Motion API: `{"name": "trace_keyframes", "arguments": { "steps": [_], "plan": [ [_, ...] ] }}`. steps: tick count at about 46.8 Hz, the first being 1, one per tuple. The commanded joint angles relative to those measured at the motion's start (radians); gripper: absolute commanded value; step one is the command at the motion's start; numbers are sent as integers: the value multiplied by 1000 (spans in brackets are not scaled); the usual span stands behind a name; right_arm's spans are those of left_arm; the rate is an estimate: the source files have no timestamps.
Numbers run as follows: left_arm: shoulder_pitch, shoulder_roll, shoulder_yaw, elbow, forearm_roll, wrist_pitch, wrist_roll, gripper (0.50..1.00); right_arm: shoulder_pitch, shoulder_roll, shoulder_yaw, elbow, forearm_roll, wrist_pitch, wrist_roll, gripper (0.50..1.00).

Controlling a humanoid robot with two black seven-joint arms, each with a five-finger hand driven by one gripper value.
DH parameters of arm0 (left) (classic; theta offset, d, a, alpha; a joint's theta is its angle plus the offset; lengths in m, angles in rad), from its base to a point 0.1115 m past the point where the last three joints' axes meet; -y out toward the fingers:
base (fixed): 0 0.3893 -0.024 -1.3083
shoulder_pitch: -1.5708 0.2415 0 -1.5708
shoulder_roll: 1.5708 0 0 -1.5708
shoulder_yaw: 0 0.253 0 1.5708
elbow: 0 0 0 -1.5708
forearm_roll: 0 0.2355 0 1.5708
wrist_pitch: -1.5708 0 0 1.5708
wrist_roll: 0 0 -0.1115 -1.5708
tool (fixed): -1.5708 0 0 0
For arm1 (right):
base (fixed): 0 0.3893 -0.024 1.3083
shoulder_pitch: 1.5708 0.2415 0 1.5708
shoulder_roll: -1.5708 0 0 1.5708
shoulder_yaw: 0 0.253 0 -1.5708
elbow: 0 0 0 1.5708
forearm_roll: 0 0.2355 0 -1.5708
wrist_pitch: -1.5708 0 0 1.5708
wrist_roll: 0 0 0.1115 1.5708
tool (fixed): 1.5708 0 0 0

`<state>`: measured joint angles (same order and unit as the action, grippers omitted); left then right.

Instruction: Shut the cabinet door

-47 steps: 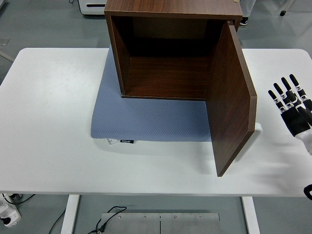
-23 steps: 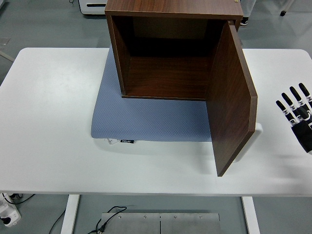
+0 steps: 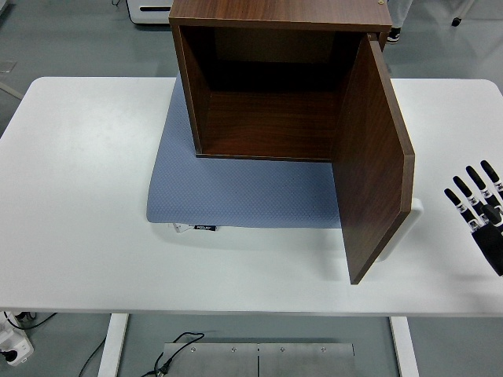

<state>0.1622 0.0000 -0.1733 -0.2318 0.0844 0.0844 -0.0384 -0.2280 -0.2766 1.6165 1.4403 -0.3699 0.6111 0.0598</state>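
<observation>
A dark wooden cabinet (image 3: 275,78) stands on a blue-grey mat (image 3: 236,188) at the back middle of the white table (image 3: 78,196). Its door (image 3: 373,157) is hinged on the right side and swung wide open toward me, its free edge reaching almost to the table's front. The cabinet's inside is bare. My right hand (image 3: 478,214) hovers at the right edge of the view, fingers straight and spread, holding nothing. It is to the right of the door's free edge, apart from it. My left hand is out of view.
A small white piece (image 3: 414,207) peeks out behind the door's lower edge. Below the table's near edge are a metal base plate (image 3: 259,357) and cables (image 3: 169,357). A white appliance (image 3: 153,9) stands on the floor beyond the table.
My right hand has moved down toward the table's front and slightly right, further from the door's middle. The cabinet and door have not moved.
</observation>
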Motion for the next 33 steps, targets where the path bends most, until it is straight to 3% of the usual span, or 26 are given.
{"name": "trace_keyframes", "arguments": {
  "steps": [1,20,33],
  "plan": [
    [0,0,0,0,0,0,0,1000,-11,0,-1,11,-1,0,0,1000],
    [0,0,0,0,0,0,0,1000,-83,4,-10,81,-26,0,-2,1000],
    [0,0,0,0,0,0,0,1000,-85,23,-53,101,-47,0,0,1000]
  ]
}}
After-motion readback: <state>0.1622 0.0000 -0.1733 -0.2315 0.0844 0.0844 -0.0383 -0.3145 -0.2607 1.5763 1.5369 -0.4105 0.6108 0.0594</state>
